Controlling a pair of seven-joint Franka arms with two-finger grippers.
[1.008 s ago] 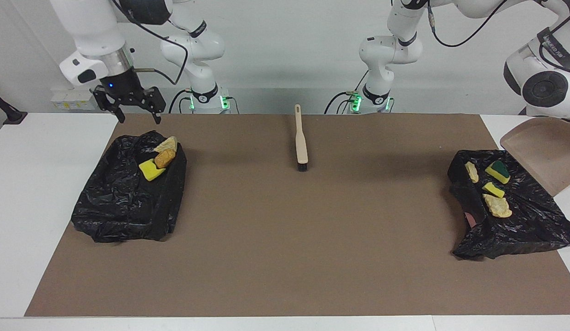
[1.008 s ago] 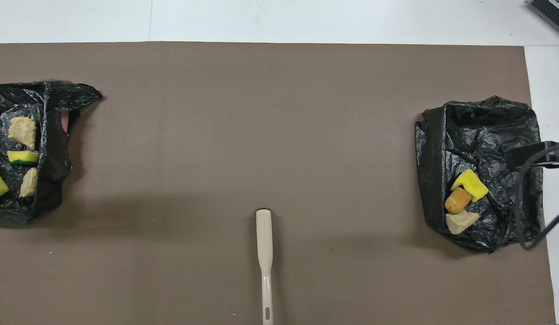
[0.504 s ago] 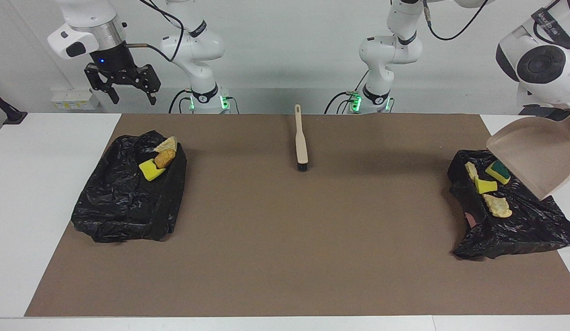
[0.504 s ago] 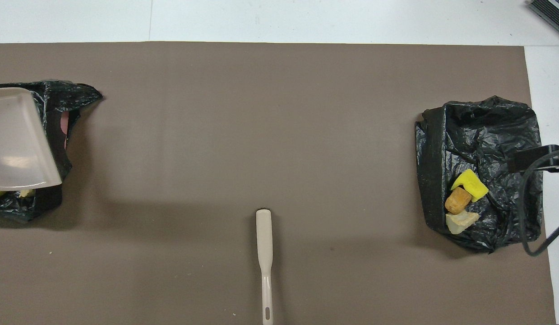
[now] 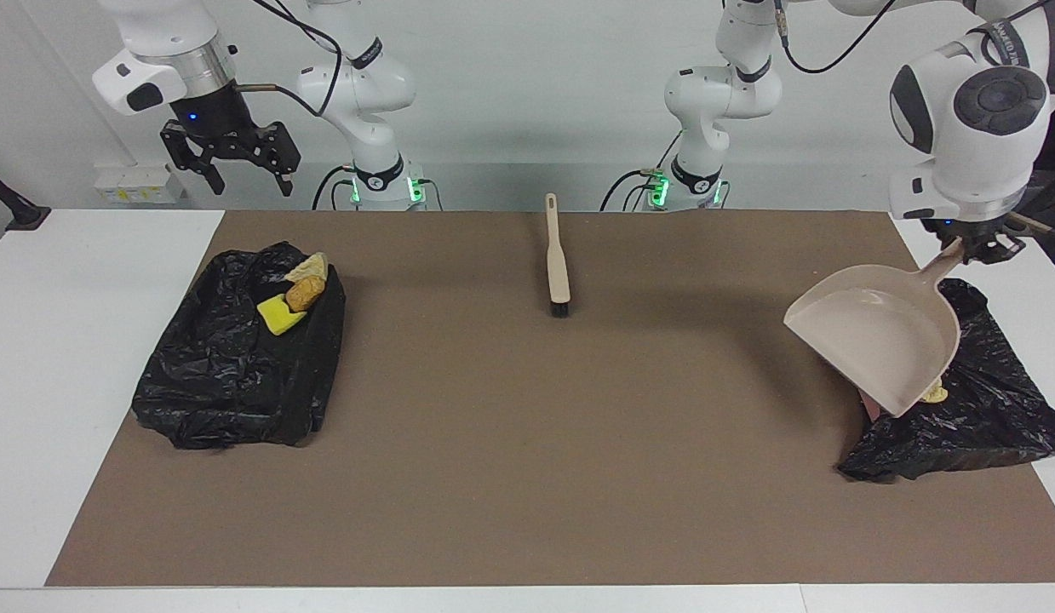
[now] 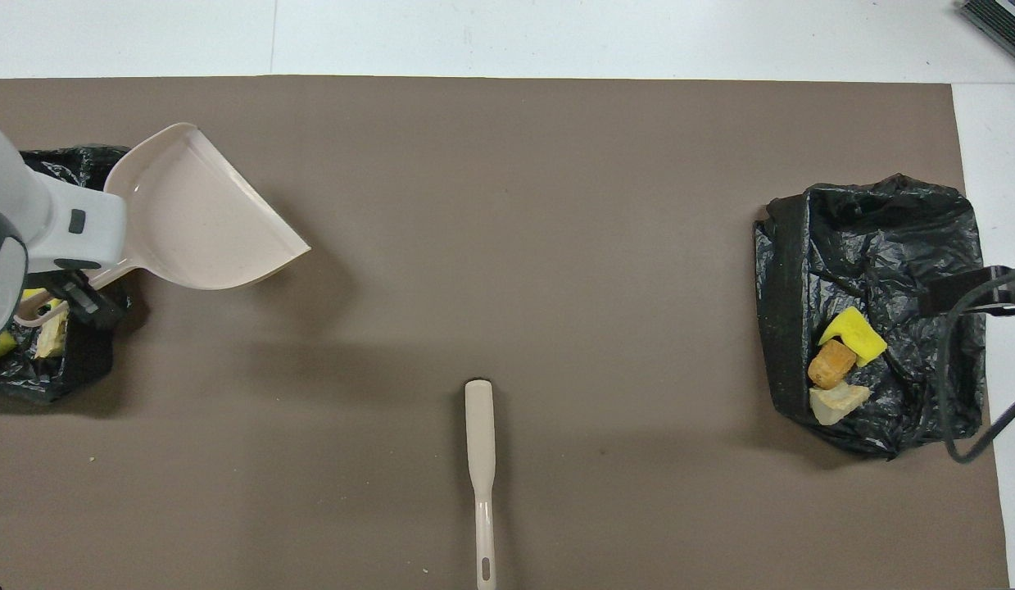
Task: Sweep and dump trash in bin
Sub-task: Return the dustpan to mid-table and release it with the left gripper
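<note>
Left gripper (image 5: 975, 246) clamped on empty dustpan (image 5: 880, 336) handle, raised over bin (image 5: 987, 409), dumping apparently complete. Right gripper (image 5: 231, 157) open, waiting above other bin (image 5: 220, 375). Brush (image 5: 557, 255) idle.

White arms (image 5: 961, 111), black cables

The left gripper (image 5: 980, 249), clamped on the handle of the dustpan (image 5: 880, 339), swings the pan inward from the table's edge; it now hangs tilted over the inner rim of the black bag (image 5: 983, 400) and the brown mat (image 5: 527, 426), hiding most scraps (image 6: 52, 332) there. The right gripper (image 5: 231, 170) rises higher above its end of the table.
</note>
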